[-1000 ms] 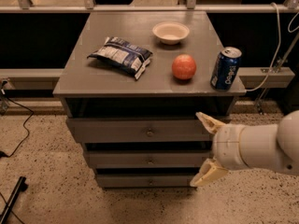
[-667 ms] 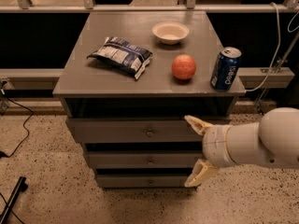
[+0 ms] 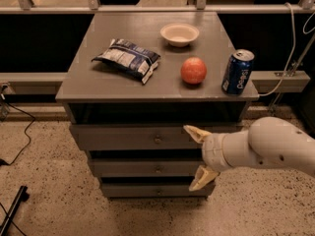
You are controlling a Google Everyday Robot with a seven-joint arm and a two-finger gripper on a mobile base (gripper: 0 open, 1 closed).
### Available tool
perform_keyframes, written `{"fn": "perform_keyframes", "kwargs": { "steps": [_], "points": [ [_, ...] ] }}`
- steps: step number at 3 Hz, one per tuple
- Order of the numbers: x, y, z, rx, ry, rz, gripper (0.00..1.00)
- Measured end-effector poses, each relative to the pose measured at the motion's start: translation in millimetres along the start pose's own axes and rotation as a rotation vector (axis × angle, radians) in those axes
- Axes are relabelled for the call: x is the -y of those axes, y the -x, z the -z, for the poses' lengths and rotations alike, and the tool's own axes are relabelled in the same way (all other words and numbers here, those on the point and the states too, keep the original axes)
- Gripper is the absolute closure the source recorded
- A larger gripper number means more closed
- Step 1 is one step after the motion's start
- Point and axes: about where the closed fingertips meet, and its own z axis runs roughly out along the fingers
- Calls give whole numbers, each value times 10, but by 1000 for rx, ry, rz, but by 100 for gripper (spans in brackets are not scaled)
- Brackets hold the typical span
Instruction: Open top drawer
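Observation:
The top drawer [image 3: 123, 137] is the widest grey drawer front just under the tabletop, with a small round metal knob [image 3: 158, 139] at its centre. It sits closed, flush with the frame. My gripper [image 3: 198, 157] is in front of the drawers, right of the knob, with its two cream fingers spread wide open, one finger [image 3: 196, 132] over the top drawer's front and the other [image 3: 202, 178] lower by the bottom drawers. It holds nothing.
On the grey cabinet top [image 3: 98, 80] lie a chip bag [image 3: 128, 59], a white bowl [image 3: 179, 34], a red apple [image 3: 193, 70] and a blue soda can [image 3: 237, 72] near the right edge. Two narrower drawers [image 3: 142, 168] sit below. Cables run on the floor at left.
My gripper and arm have moved left across the drawer fronts, closer to the top drawer's knob. The fingers stay open. The drawers have not moved.

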Motion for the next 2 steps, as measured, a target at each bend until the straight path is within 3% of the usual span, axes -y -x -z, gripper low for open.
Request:
{"fn": "perform_keyframes", "kwargs": {
  "steps": [2],
  "points": [
    [476, -465, -481, -35, 1, -11, 0]
  ]
}}
